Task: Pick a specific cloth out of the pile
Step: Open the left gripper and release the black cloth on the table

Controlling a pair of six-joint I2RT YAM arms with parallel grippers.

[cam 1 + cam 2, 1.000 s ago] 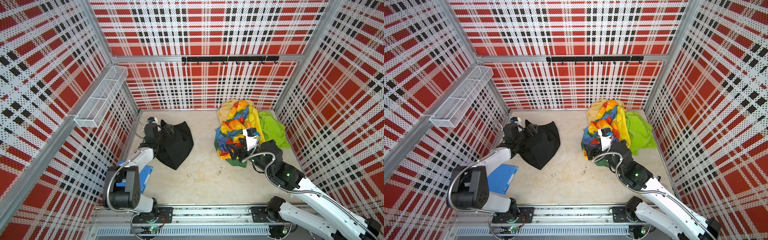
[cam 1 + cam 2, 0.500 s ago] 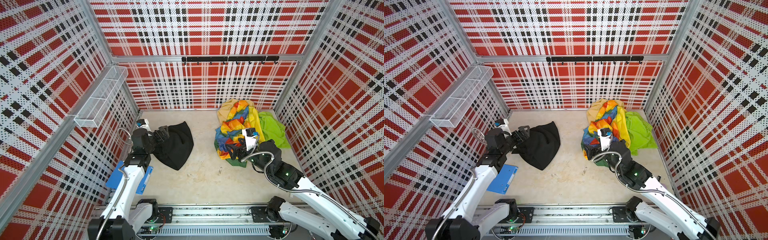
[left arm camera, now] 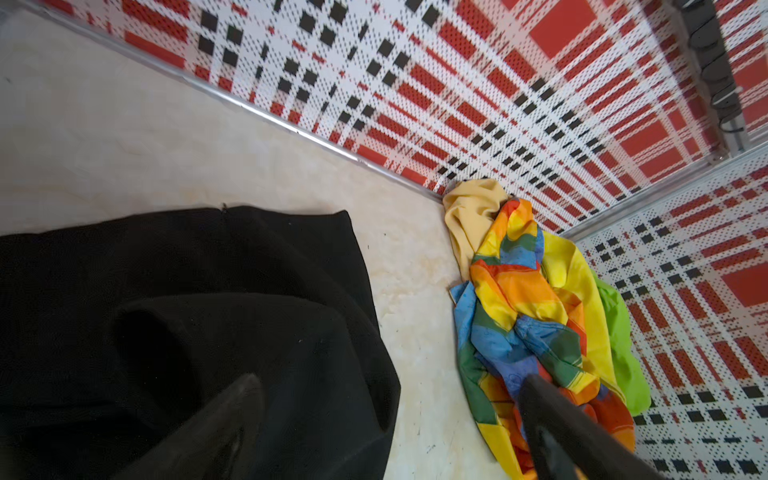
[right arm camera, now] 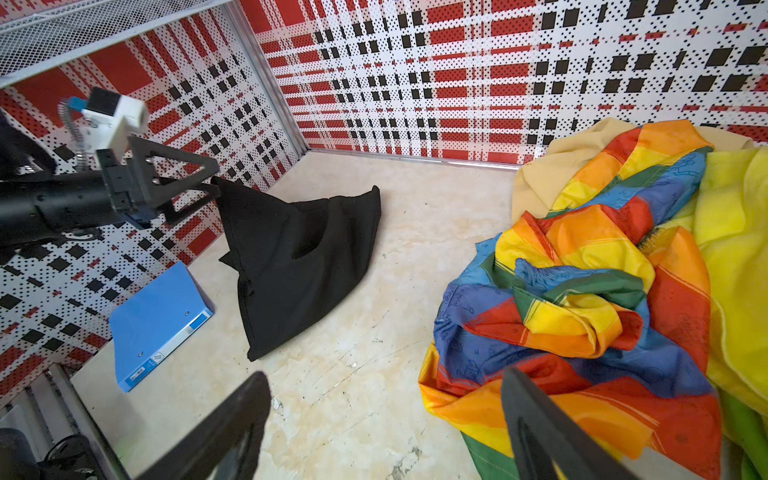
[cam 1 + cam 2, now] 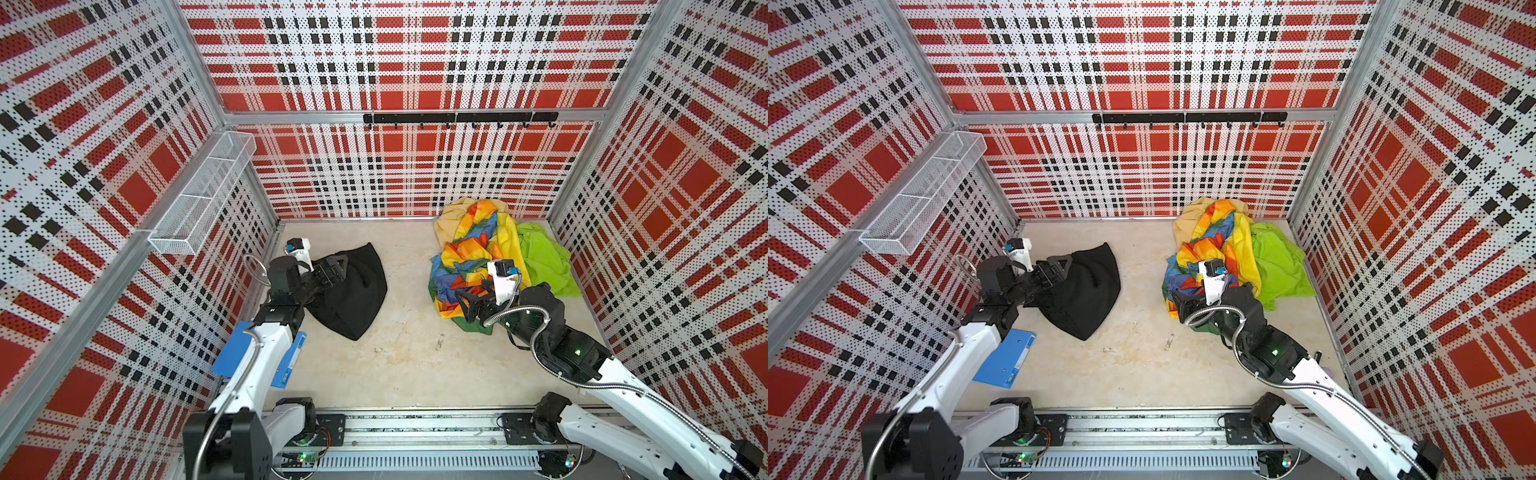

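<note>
On the pale bench (image 5: 407, 357), the cloth (image 5: 357, 291) lay at the left, well apart from the pile (image 5: 478, 245). We saw the left gripper (image 5: 337, 269), over the cloth, and the right gripper (image 5: 465, 305), by the pile, wide open and empty.

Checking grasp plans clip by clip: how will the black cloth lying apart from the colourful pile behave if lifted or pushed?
Probably floppy: the black cloth lies crumpled in soft folds, so it would likely drape from a pinch. Its matte weave looks unslippery; pushed, it may bunch rather than slide whole.
</note>
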